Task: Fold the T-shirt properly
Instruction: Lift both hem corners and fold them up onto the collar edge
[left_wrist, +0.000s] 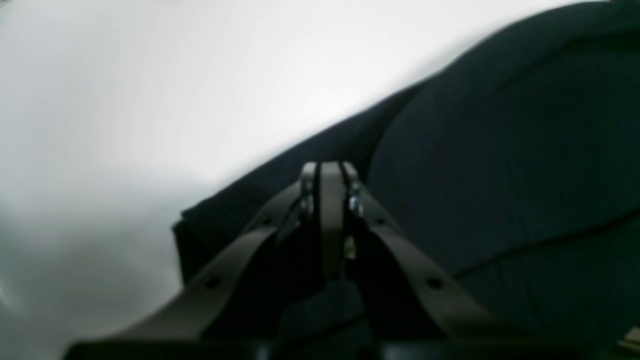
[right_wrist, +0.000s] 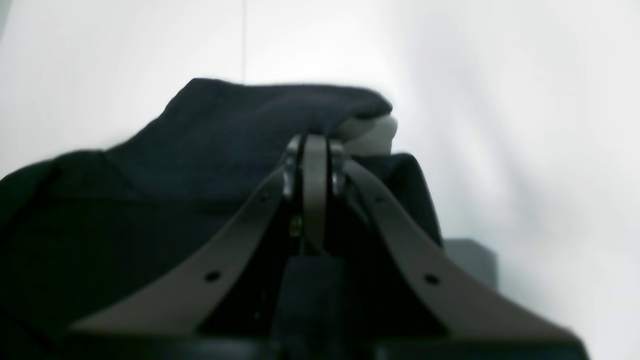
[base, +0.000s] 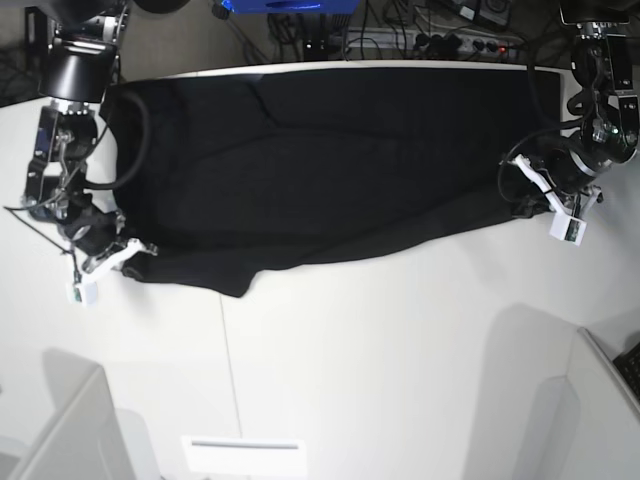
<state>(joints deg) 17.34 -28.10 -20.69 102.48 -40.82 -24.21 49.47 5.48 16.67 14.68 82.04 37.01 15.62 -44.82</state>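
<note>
The T-shirt lies spread across the far half of the white counter, plain black side up, stretched wide between the two arms, with its far edge along the back of the counter and its near edge sagging in a shallow curve toward the middle; one flap hangs lower at the near left of the overhead view. The right hand sits at the cloth's near corner on the left of the overhead view, its jaws pressed fully together on the fabric; its wrist camera shows the T-shirt bunched and lifted over the closed fingertips, with a pale patch peeking under the raised fold. The left hand is at the opposite edge, on the right of the overhead view, jaws likewise closed tight on the cloth; its wrist camera shows the T-shirt running away to the right from the pinched tips, with bare counter to the left.
</note>
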